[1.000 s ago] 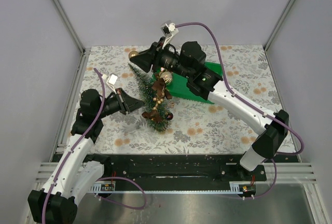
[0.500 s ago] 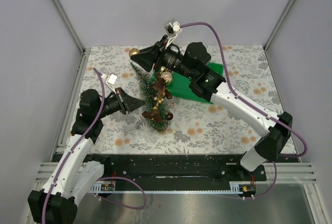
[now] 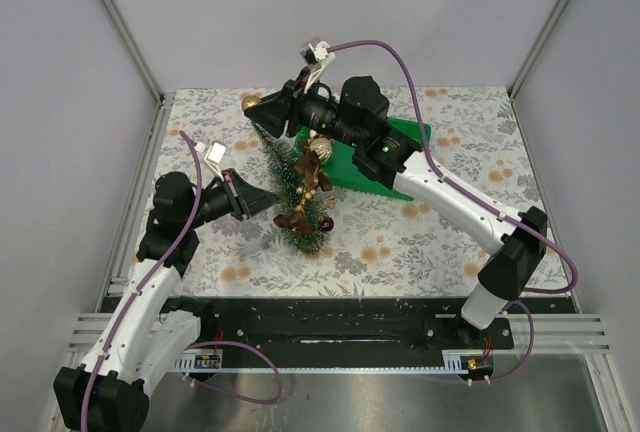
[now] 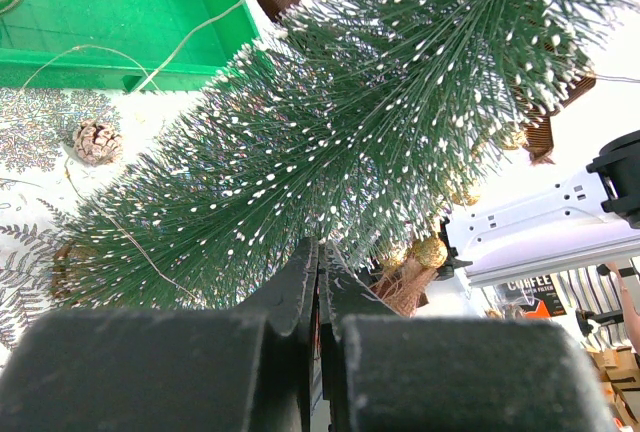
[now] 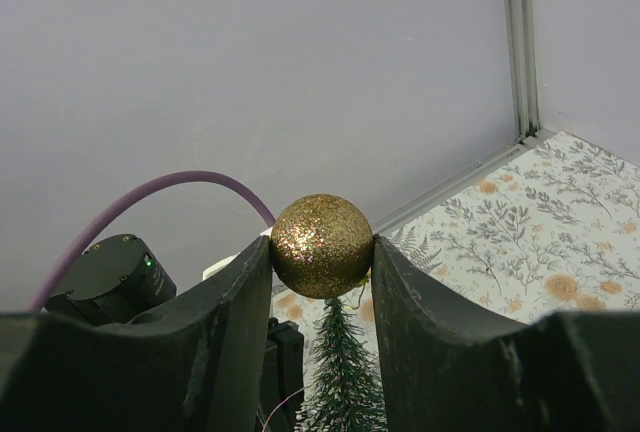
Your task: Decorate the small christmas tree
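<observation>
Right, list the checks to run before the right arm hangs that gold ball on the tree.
1. Gold ball pinched in the right gripper: ok.
2. Small christmas tree tip below the ball in the right wrist view: ok.
3. Left gripper closed at the bristles; firm hold on the tree: cannot tell.
4. Ball's hanging loop free to catch a branch: cannot tell.
</observation>
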{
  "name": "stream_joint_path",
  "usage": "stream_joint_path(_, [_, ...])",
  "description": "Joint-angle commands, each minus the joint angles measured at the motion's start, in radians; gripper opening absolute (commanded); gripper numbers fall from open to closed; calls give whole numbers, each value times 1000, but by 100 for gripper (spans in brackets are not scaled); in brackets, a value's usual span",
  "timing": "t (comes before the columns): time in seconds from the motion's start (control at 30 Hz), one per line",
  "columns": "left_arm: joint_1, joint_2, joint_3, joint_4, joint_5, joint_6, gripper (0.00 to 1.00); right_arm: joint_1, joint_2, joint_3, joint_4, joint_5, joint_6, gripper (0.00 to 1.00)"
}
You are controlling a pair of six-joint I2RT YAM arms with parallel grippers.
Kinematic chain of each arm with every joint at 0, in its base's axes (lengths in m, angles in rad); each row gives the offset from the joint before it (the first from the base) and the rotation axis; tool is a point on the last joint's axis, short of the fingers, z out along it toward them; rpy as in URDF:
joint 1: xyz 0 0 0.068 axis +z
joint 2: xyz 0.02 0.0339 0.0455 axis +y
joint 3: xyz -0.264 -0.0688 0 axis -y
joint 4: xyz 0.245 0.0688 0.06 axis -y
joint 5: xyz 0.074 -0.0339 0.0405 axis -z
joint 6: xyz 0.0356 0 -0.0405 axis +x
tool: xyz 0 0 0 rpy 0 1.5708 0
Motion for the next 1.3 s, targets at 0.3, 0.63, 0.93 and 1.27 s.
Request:
stream_joint_path(0.3, [1, -15, -14, 52, 15, -10, 0, 12, -20, 60, 21, 6, -37, 13])
stream_joint_path(0.63, [3, -19, -17, 53, 15, -13, 0, 17, -76, -3, 71, -3, -28, 13])
stream_joint_path(0.93, [3, -19, -21, 61, 14, -19, 0, 18, -143, -93, 100, -2, -28, 13])
stream_joint_path(1.27, [6, -22, -21, 64, 17, -27, 0, 23, -114, -75, 85, -19, -35, 13])
